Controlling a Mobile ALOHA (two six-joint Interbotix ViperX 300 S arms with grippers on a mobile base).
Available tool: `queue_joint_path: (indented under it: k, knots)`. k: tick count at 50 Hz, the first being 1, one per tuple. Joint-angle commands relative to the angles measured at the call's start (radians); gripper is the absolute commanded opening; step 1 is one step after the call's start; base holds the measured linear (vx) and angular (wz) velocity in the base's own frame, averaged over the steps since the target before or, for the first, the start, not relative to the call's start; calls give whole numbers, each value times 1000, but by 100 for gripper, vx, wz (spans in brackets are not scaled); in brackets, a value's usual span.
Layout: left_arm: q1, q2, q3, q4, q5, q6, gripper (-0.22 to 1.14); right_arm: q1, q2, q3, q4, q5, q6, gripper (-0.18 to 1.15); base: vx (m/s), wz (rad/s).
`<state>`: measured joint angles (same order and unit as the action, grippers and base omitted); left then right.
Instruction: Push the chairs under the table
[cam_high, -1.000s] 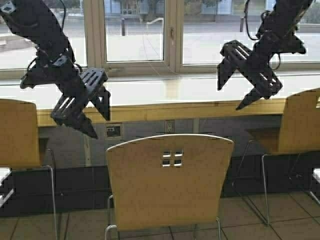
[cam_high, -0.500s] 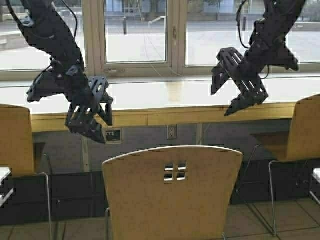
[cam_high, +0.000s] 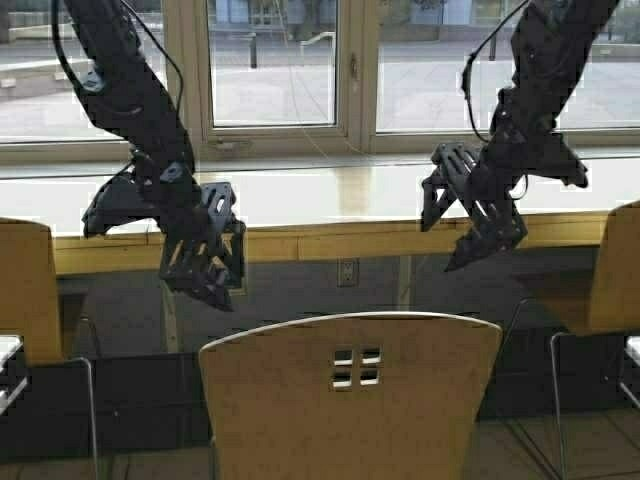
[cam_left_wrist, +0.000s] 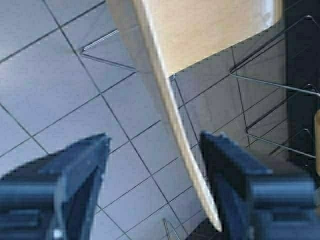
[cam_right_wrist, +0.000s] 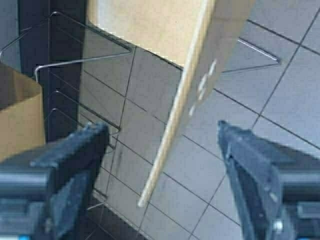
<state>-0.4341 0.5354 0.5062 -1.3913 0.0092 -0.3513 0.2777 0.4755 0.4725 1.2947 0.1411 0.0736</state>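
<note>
Both arms are matte black, built of chunky angular segments with rounded joint housings. Thin black cables loop loosely alongside each upper arm. The left black slotted gripper (cam_high: 205, 262) and the right black slotted gripper (cam_high: 470, 215) carry flat, ribbed finger plates with long parallel cutouts. In the wrist views the fingers (cam_left_wrist: 75, 170) appear as thick dark blocks with squared edges.

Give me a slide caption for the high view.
Both open grippers, left and right, hang above the middle chair facing the table.

high: faces table (cam_high: 330, 238) | wrists: down, near, share chair (cam_left_wrist: 175, 115)
</note>
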Motion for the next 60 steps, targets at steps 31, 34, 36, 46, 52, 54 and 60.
queue_joint_path:
  k: [31, 34, 36, 46, 52, 54, 60]
  knots:
    - [-46, 61, -35, -6, 55, -23, 89, -3, 103, 51, 58, 9, 25, 98, 10, 4]
    - [-51, 57, -34, -14, 57, -26, 90, -3, 98, 58, 58, 11, 25, 98, 13, 6]
    - [-58, 54, -26, -15, 60, -25, 90, -3, 94, 71, 58, 11, 25, 98, 11, 6]
    - [-100, 60, 26, -23, 77, -26, 90, -11, 60, 152, 58, -6, 25, 98, 12, -2]
    - [-127, 57, 63, -34, 81, -31, 90, -15, 60, 173, 51, -12, 20, 98, 13, -6]
    - [-130, 57, 75, -38, 81, -34, 90, -15, 61, 178, 51, -12, 18, 98, 11, -4]
    - [-138, 57, 89, -46, 83, -34, 90, -17, 67, 178, 46, -14, 18, 98, 11, -1]
